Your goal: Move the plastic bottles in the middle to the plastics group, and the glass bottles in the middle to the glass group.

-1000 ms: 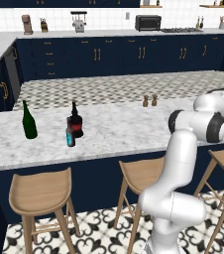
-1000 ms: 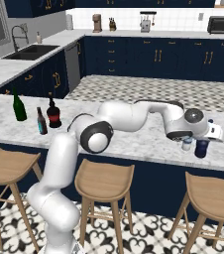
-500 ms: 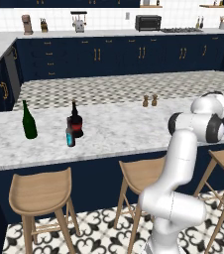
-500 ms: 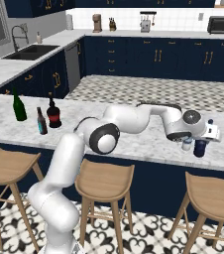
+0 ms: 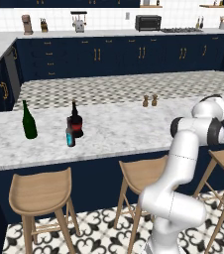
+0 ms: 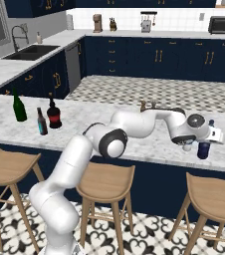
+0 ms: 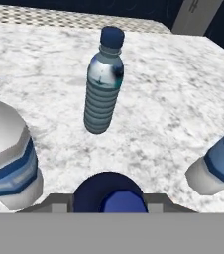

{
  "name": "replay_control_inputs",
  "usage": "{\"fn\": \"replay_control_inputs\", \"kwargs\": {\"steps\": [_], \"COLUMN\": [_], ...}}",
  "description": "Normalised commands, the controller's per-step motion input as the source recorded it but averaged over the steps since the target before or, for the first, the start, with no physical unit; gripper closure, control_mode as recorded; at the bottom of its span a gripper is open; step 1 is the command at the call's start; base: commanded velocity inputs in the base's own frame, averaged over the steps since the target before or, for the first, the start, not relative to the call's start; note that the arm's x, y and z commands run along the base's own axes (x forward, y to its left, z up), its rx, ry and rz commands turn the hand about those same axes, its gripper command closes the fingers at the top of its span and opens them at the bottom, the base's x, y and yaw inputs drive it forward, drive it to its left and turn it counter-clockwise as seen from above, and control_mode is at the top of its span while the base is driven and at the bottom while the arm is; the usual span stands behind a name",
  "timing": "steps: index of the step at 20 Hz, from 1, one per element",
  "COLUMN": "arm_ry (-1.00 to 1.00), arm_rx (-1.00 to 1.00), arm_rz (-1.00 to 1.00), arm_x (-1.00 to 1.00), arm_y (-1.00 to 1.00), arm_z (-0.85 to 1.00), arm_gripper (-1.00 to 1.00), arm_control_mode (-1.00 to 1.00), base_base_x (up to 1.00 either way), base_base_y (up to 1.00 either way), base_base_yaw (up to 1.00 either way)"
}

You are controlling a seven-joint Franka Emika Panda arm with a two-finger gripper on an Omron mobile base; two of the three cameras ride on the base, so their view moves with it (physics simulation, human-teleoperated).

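- A white marble island counter [image 5: 114,124] is being shown in a navy kitchen.
- The green wine bottle [image 5: 28,120], red-labelled bottle [image 5: 75,120] and cyan-bottomed bottle [image 5: 71,135] are being kept together, well apart from the gripper [image 6: 200,141].
- The navy bottle [image 7: 110,194] is being straddled by the gripper; whether it is clamped cannot be told.
- The blue-capped water bottle [image 7: 103,82] is being seen beyond the navy bottle.

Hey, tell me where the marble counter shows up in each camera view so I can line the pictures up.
Left base view: the marble counter is a band across the middle, running from the left edge to the arm.
Right base view: a band across the middle, passing under the arm.
Hand view: the surface under the ribbed water bottle.
Shared landmark: the two small shakers, at upper centre in both base views.
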Motion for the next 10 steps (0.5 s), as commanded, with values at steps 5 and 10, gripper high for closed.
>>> {"fn": "replay_control_inputs", "kwargs": {"steps": [5, 10], "arm_ry": [0.0, 0.01], "arm_rx": [0.0, 0.0], "arm_rz": [0.0, 0.0], "arm_x": [0.24, 0.22], "arm_y": [-0.1, -0.05], "arm_z": [-0.16, -0.21], "arm_gripper": [1.0, 1.0], "arm_control_mode": [-1.0, -1.0], "base_base_x": [0.0, 0.0], "base_base_y": [0.0, 0.0], "base_base_yaw": [0.0, 0.0]}}
